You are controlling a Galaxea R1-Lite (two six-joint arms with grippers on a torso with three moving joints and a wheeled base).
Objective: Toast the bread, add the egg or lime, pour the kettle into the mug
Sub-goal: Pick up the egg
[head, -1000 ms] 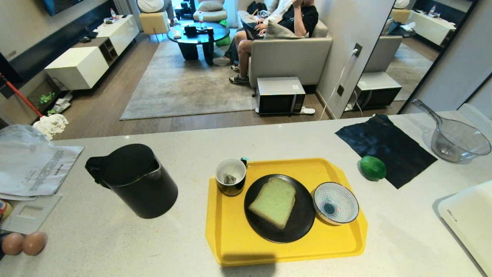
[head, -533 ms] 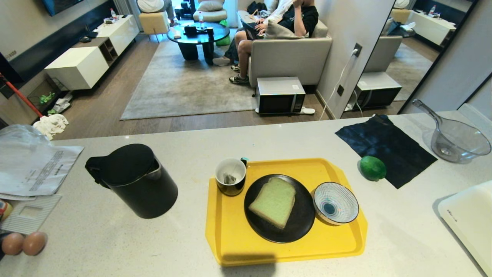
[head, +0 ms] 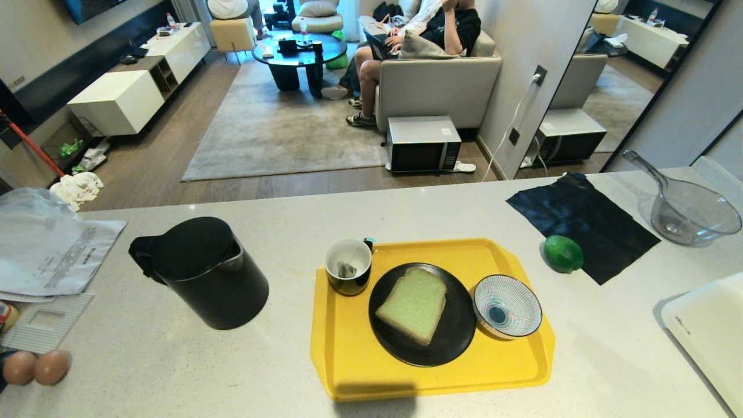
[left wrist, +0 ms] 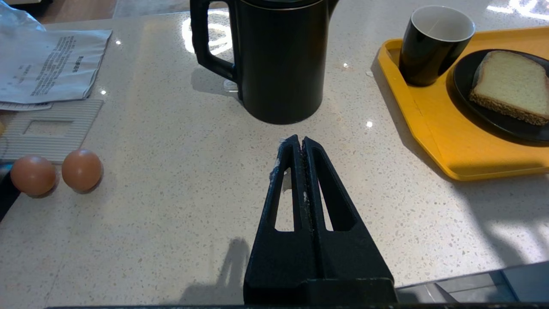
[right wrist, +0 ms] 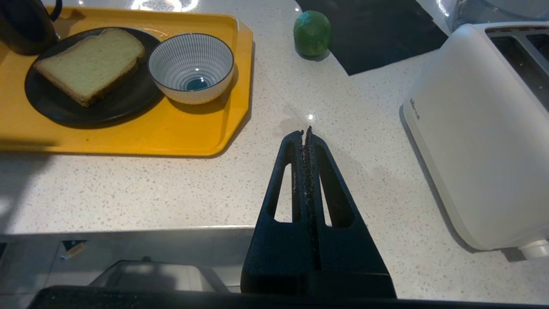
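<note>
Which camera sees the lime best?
The right wrist view: the lime sits whole on the counter beside the black cloth. The head view shows it too, farther off. The left wrist view misses it.

bench: pale speckled stone bench (head: 290, 383) | on it: matte black cylindrical kettle (head: 206, 273); yellow plastic tray (head: 348, 360); round green lime (head: 563, 253); black cloth (head: 580, 223); white toaster (head: 711, 334); two brown eggs (head: 35, 367)

On my bench I count one kettle (head: 200, 271), one mug (head: 348, 266), one slice of bread (head: 413, 305), one striped bowl (head: 507, 306), one lime (head: 562, 253), two brown eggs (left wrist: 81, 169), one toaster (right wrist: 480, 128), one tray (head: 360, 360).
</note>
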